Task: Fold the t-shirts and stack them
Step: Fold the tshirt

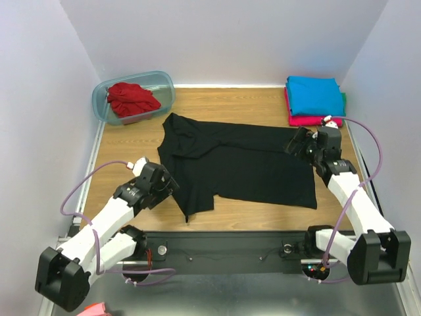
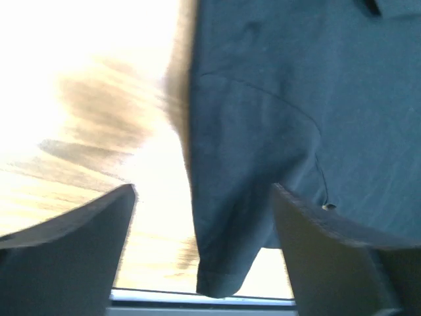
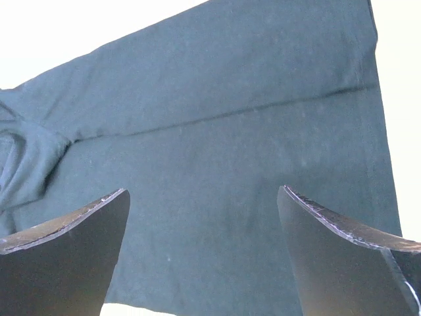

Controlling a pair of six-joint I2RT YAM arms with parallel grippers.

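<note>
Black t-shirt lies spread across the middle of the table, a bit rumpled on its left side. Far left I've got the plastic tub with the red t-shirt bunched up inside. Far right, the turquoise t-shirt sits folded on the magenta t-shirt. Left gripper is over the black shirt's near-left edge and right gripper over its far-right corner, both wide open, grasping nothing.

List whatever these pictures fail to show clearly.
Top view: magenta t-shirt mostly hidden under turquoise t-shirt.
Top view: red t-shirt bunched in tub, shape unreadable.
Left wrist view: table washed out and blurred.
Right wrist view: black t-shirt cut off by frame edges.
</note>
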